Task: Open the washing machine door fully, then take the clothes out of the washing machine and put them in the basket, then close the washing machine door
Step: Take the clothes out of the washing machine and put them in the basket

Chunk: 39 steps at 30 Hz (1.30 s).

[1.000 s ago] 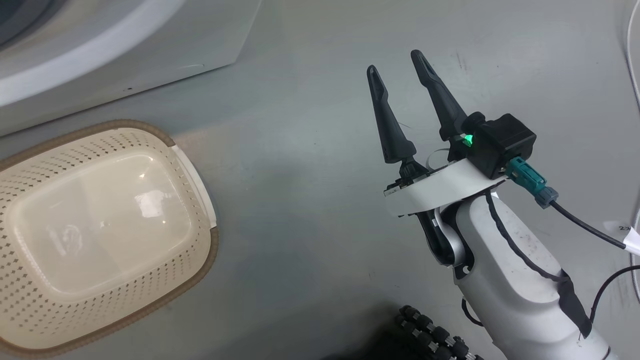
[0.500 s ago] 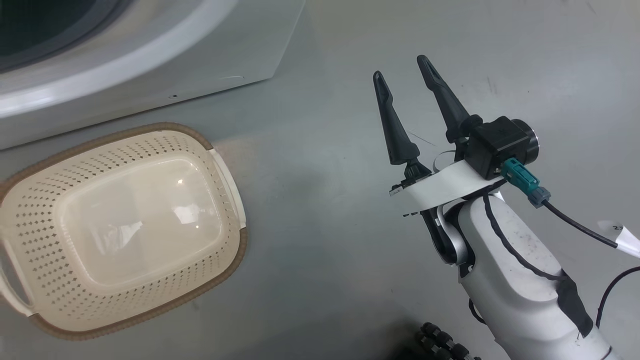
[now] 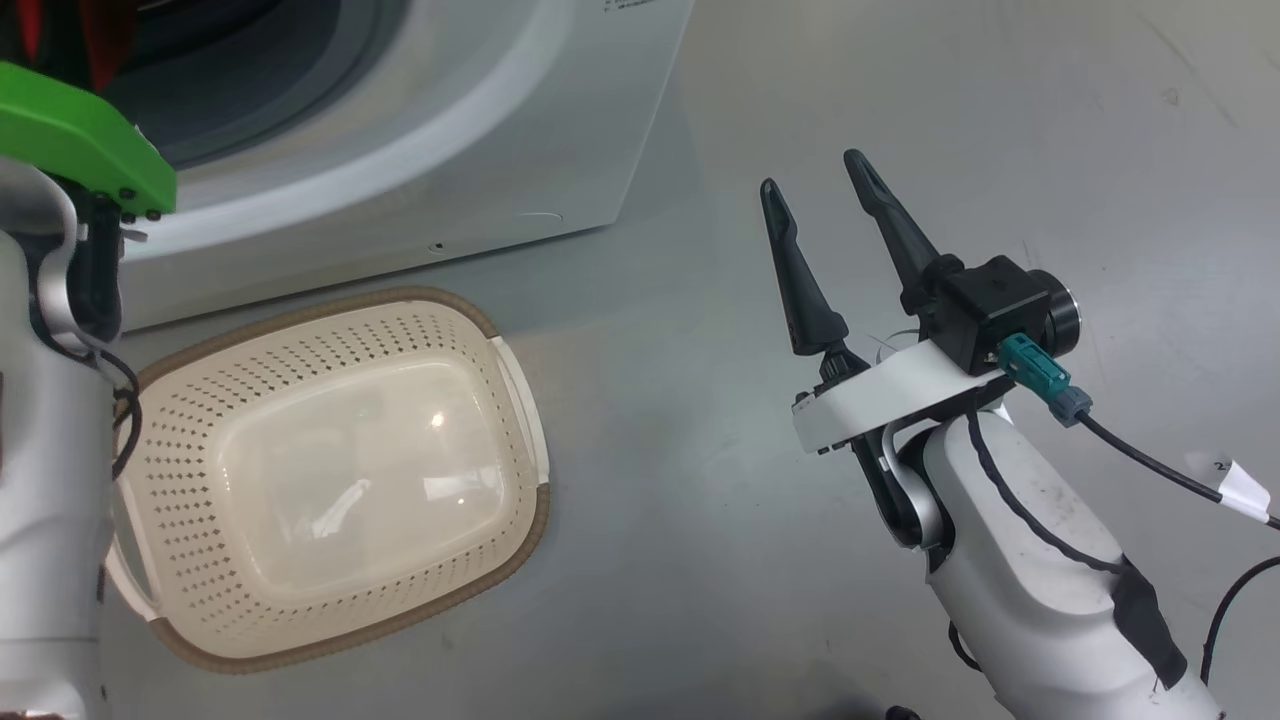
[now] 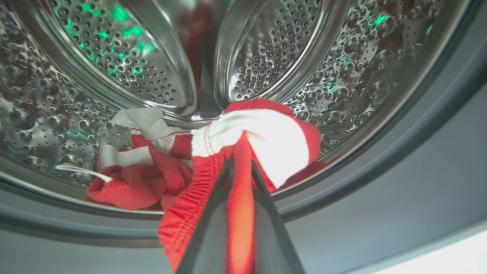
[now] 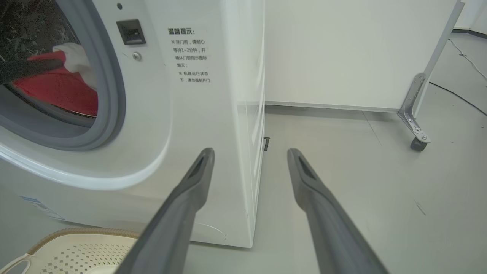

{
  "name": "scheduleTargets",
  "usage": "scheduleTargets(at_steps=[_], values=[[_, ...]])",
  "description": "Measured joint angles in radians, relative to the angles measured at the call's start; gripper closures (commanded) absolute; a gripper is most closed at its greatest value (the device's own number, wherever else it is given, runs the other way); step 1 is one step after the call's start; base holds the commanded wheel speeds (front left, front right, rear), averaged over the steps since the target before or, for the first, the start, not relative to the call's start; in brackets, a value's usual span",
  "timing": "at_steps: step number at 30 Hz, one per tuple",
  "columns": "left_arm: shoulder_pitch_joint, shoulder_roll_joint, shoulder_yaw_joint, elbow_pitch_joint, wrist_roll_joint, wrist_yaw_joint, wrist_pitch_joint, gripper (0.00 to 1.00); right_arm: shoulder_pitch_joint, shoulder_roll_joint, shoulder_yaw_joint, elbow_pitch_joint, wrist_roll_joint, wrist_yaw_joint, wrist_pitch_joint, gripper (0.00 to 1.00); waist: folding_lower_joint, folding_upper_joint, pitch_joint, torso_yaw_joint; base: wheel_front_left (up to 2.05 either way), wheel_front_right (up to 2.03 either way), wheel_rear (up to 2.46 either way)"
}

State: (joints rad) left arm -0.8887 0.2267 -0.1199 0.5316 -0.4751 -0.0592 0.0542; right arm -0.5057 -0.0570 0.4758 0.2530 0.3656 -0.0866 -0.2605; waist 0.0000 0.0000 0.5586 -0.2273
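Note:
The washing machine (image 3: 450, 130) stands at the upper left with its steel drum (image 4: 266, 49) open; the washing machine door is out of view. My left gripper (image 4: 240, 163) is shut on a red garment with a white band (image 4: 266, 137) at the drum's mouth. More red and white clothes (image 4: 133, 182) lie on the drum floor. The cream basket (image 3: 350, 330) sits empty on the floor before the washer, beside my pale left forearm (image 3: 40, 480). My right gripper (image 3: 812, 172) hangs open over bare floor, right of the basket and level with the washer's corner (image 5: 243, 152).
The floor is grey (image 3: 680, 520). A white partition stands behind on a caster foot (image 5: 416, 140), with a cable (image 5: 456, 95) along the floor there. A black cable (image 3: 1150, 460) trails from my right wrist camera.
The head camera has swung, so basket and washer sit further right in the picture and my left forearm has come into it. The right gripper stays open, nearly still.

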Motion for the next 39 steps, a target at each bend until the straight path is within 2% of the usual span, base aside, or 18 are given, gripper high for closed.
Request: scheduleTargets(at_steps=[12,18,32,39], values=[[0.181,-0.027,-0.007,-0.102,0.029,0.012,-0.187,1.00,0.084,0.000,-0.024,0.046,-0.007,0.007,0.000,0.00,0.0000,0.0000,-0.134,0.047,0.00,0.00,0.00],[0.247,-0.047,-0.010,-0.217,0.050,0.043,-0.272,1.00,0.117,0.000,-0.039,0.053,-0.008,0.007,0.000,0.00,0.0000,0.0000,-0.210,0.070,0.00,0.00,0.00],[0.357,-0.071,0.003,-0.458,0.090,0.107,-0.294,1.00,0.168,0.000,-0.063,0.054,-0.012,0.007,0.000,0.00,-0.0001,0.0000,-0.305,0.116,0.00,0.00,0.00],[0.449,-0.072,0.007,-0.543,0.092,0.122,-0.294,1.00,0.169,-0.001,-0.073,0.049,-0.016,0.007,0.000,0.00,-0.0001,0.0000,-0.318,0.126,0.00,0.00,0.00]])
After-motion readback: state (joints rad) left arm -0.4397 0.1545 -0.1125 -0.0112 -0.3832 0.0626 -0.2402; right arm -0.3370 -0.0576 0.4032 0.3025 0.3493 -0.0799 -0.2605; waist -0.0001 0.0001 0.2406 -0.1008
